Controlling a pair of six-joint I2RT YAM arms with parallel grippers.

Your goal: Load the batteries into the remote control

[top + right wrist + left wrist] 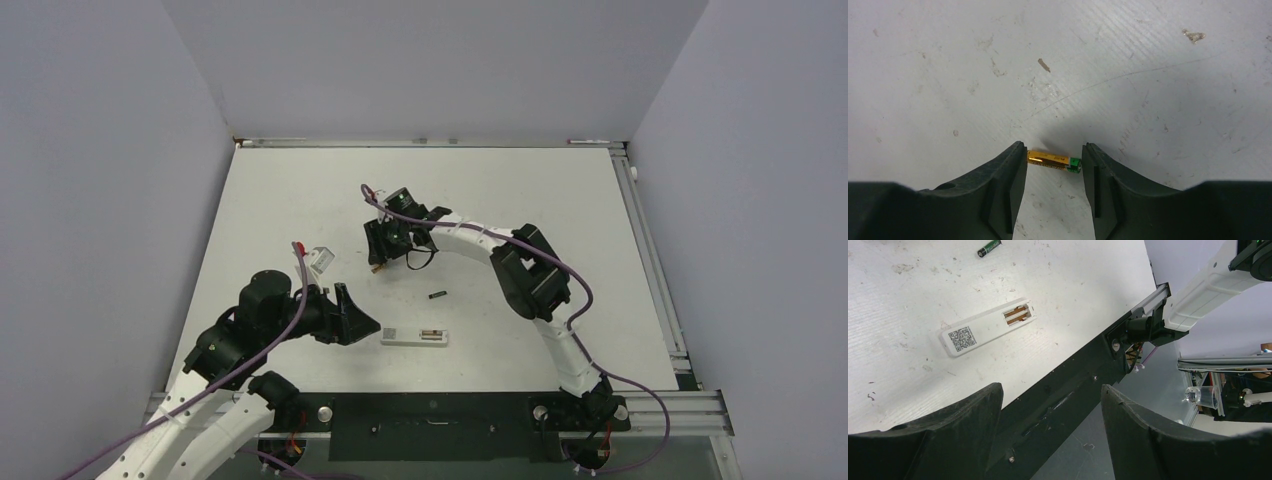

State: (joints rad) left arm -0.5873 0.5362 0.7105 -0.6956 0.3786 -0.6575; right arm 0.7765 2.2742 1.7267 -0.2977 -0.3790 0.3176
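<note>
The white remote control point(415, 337) lies back-up near the table's front edge, its battery compartment point(1017, 315) uncovered and a QR label toward its other end; it also shows in the left wrist view point(988, 327). The dark green battery point(435, 295) lies loose on the table beyond it, also seen in the left wrist view point(989, 248). The yellow-gold battery point(1054, 162) lies on the table between the fingertips of my right gripper point(1053, 150), end to end; the left end touches a finger and a small gap shows at the right end. My left gripper point(1050, 390) is open and empty, just left of the remote point(355, 315).
The small white piece point(320, 260) left of centre is the wrist camera on the left arm. The black front rail point(430, 410) runs along the near edge. Grey walls close the table on the left, the back and the right.
</note>
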